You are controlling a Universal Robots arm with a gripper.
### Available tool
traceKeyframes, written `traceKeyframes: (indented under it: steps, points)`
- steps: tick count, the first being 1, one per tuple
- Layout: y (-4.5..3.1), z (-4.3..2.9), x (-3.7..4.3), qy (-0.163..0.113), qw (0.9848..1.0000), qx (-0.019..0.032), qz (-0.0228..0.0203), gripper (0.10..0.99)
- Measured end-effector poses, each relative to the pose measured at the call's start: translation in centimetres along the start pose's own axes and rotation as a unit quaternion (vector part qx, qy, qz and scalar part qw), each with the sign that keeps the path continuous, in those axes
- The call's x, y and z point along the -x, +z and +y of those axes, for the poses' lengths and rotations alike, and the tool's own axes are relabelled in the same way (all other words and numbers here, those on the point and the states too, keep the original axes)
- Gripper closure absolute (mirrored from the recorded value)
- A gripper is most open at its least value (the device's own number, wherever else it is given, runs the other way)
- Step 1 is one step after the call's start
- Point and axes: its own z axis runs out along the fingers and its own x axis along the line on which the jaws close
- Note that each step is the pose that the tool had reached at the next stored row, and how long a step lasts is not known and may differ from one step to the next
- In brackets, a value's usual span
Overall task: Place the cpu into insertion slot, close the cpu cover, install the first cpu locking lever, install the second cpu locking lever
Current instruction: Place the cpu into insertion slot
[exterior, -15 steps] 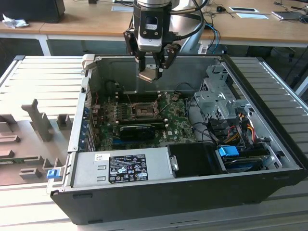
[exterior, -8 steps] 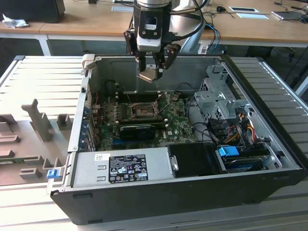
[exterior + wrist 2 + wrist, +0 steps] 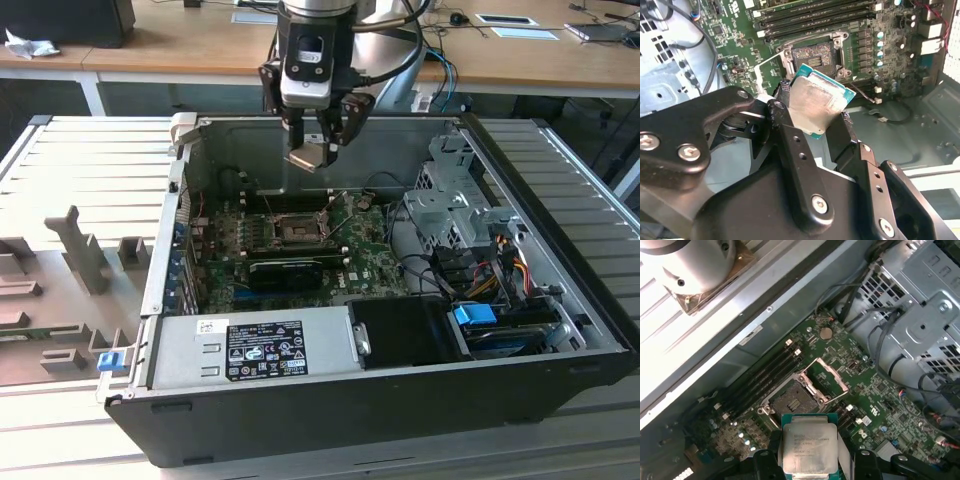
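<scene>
Hand: the hand (image 3: 315,150) hangs over the open computer case (image 3: 400,400), which rests on the ribbed grey surface (image 3: 80,160). It is clenched on the cpu (image 3: 312,157).
Grip: in both wrist views the fingers (image 3: 782,107) press on two opposite edges of the chip. That leaves its metal top and its underside free, probably so the contacts are spared and it can go down flat.
Where the cpu is: in the air, well above the motherboard (image 3: 300,245) and touching nothing but the fingers. The insertion slot (image 3: 792,400) lies below and a little ahead of it, and is bare.
Cpu cover: the cpu cover (image 3: 829,376) is swung up off the slot on its hinge, so the way down is open. The locking levers seem undone, though the thin wires are hard to follow.
Facing: the pale metal top (image 3: 810,447) faces up toward the wrist, and the green board edge shows around it.
Long axis: the chip is close to square, so it has no marked long axis. In the first wrist view its edges sit turned against the slot's edges, and in the exterior view it looks slightly tipped.
Step in hand: carrying the chip to the slot; it is not yet seated.
</scene>
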Motion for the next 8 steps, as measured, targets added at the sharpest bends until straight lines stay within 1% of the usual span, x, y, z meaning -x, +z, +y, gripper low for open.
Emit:
traceKeyframes:
  steps: [1, 2, 4, 6, 8]
  points:
    - [0.02, 0.0, 0.0, 0.007, 1.0, 0.0002, -0.0006, 0.553]
    - [0.06, 0.0, 0.0, 0.023, 0.9997, 0.0004, -0.0019, 0.553]
    - [0.09, -0.01, 0.01, 0.048, 0.9989, 0.0009, -0.004, 0.553]
    - [0.1, -0.01, 0.0, 0.061, 0.9981, 0.0011, -0.0052, 0.553]
    - [0.14, -0.01, 0.0, 0.068, 0.9977, 0.0013, -0.0057, 0.553]
